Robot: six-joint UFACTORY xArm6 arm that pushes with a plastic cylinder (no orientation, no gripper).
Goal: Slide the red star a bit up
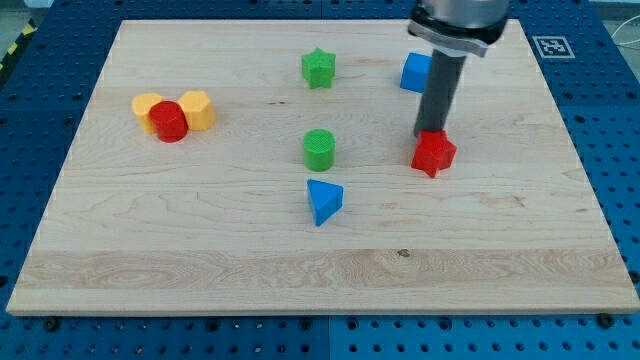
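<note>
The red star (434, 154) lies on the wooden board (200, 250) at the view's right of centre. My tip (428, 134) stands right at the star's upper edge, touching or nearly touching it. The dark rod rises from there toward the view's top and partly hides the blue block (413, 72) behind it.
A green star (318, 68) lies near the view's top centre. A green cylinder (319, 149) and a blue triangle (324, 200) lie in the middle. At the view's left a red cylinder (168, 121) sits between two yellow blocks (198, 108).
</note>
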